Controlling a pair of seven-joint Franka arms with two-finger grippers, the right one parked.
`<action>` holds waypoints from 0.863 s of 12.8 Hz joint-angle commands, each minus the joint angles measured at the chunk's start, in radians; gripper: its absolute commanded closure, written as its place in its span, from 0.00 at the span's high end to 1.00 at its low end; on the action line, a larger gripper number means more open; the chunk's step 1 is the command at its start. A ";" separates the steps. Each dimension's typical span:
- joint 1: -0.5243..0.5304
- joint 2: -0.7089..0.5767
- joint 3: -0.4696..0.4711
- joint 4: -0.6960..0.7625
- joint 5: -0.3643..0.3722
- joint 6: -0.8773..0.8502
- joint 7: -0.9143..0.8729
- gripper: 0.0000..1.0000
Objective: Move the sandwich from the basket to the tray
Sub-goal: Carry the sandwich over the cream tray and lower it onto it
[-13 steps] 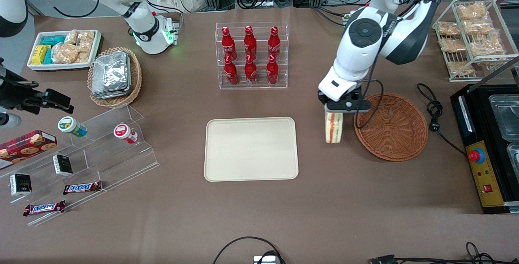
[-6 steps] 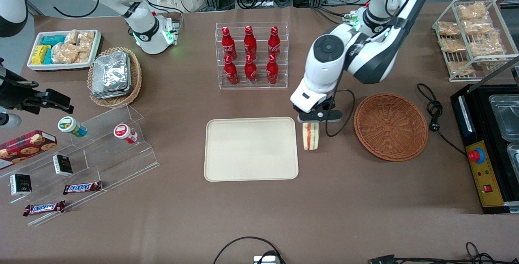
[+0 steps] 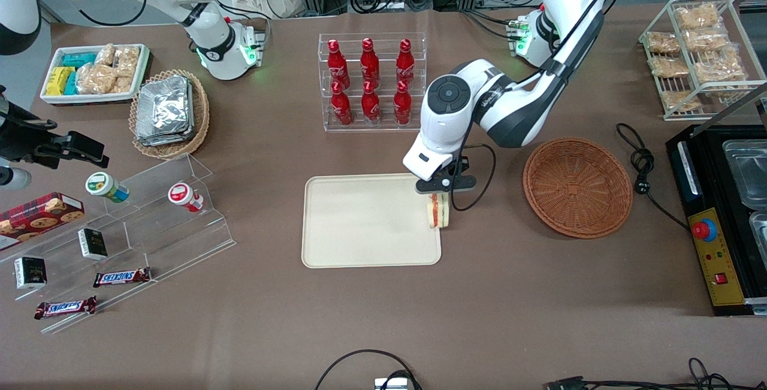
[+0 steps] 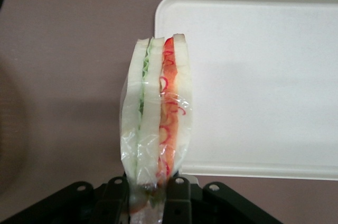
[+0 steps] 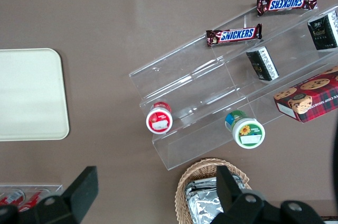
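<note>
Your tray [image 3: 359, 222] lies just below the middle of the front frame, bare. At its right edge hangs the sandwich [image 3: 437, 211], pinched by one end in the gripper [image 3: 442, 191] and dangling below the fingers, over the rim. It looks light and soft in its slick clear wrap, so grip the bread edges gently; squeeze hard and it would likely squash or slip. The wrist view shows the sandwich [image 4: 156, 113] clamped upright. Right of centre, the basket [image 3: 577, 187] sits empty.
</note>
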 commanded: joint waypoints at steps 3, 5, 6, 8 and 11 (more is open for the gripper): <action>-0.067 0.102 0.007 0.091 0.086 0.010 -0.055 0.25; -0.068 0.125 0.007 0.088 0.112 0.060 -0.068 0.26; -0.081 0.143 0.007 0.089 0.131 0.069 -0.072 0.26; -0.088 0.171 0.007 0.089 0.155 0.089 -0.078 0.26; -0.088 0.214 0.009 0.089 0.160 0.135 -0.077 0.26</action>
